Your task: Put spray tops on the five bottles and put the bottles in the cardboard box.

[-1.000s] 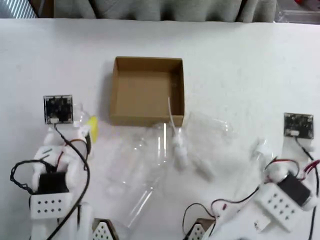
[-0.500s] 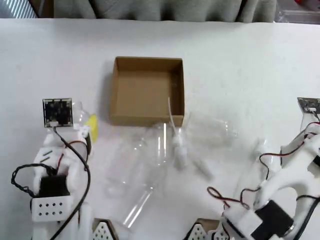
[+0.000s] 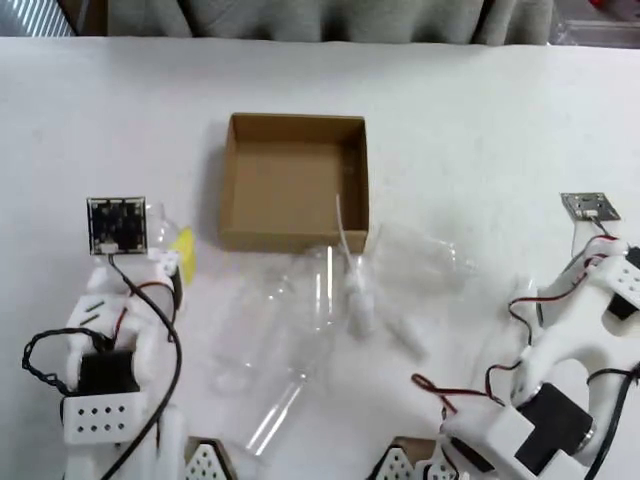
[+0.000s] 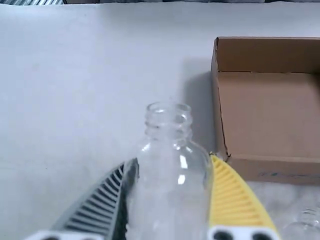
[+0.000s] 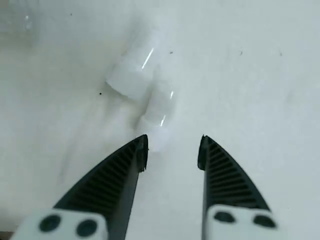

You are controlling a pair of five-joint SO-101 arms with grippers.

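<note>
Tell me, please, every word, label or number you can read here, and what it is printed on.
Faint dark print on the outer front wall of the cardboard box, in the left wrist view: too blurred to read.
Clear open-necked bottle: no label visible.
No other text can be read in any view.

L claw tight on bottle, arm folded low; R claw ajar, tips down.

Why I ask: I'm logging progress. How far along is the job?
Done: nothing; the cardboard box holds no bottles. In hand: the left end effector is shut on an uncapped bottle, the right end effector hangs open over a spray top. Left: capping and boxing every bottle.
</note>
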